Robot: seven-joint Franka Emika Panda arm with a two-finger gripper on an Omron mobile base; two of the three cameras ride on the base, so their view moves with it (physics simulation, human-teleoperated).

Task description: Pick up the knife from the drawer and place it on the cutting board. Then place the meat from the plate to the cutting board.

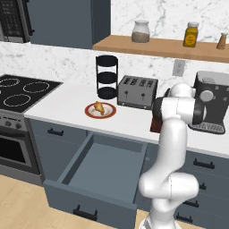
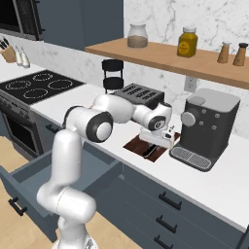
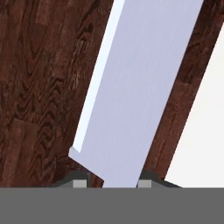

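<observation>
Now my pincer (image 2: 164,141) is clamped on the knife (image 3: 131,96) just above the cutting board (image 3: 39,87) on the desk (image 1: 67,105); I judge it light, stiff, slippery, best held by the handle.

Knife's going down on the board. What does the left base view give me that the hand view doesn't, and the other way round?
Left base view gives the wider kitchen: the round red-rimmed plate with the golden-brown chicken piece on it, the wide blue-grey drawer pulled open, and the silver toaster. Hand view gives the close-up: the knife's thin silver blade running diagonally across the board's grain, from between the claw's fingertips. Shared: the dark reddish-brown wooden cutting board, a sliver beside the arm in the base view, and the white counter.
</observation>
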